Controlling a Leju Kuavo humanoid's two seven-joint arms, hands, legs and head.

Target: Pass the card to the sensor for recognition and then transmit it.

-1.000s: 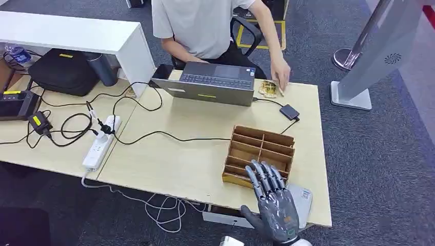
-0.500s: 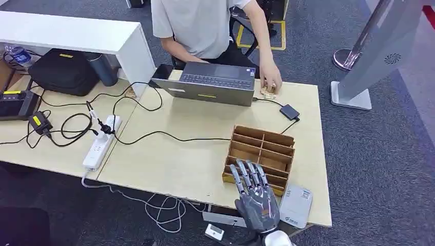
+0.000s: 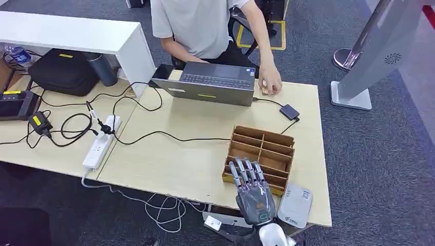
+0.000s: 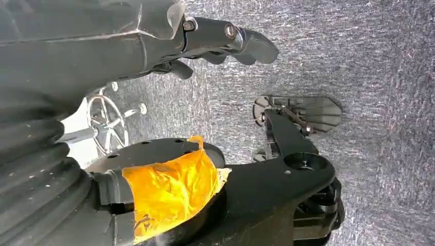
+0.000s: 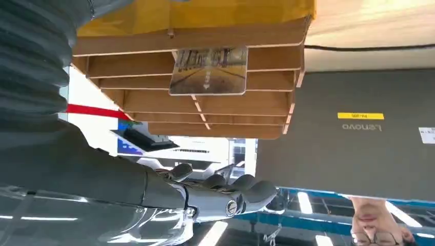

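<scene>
Right hand (image 3: 252, 190) hovers flat, fingers stretched apart and holding nothing, over the near edge of the wooden organizer (image 3: 261, 151). A card (image 5: 208, 70) stands in one slot.

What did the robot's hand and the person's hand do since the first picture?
The right hand slid toward the robot's left, off the white sensor, and now hovers open over the wooden card rack's near edge. The person's hand drew in toward the laptop, covering the cards there. Rack, laptop, cables and power strip stayed put.
</scene>
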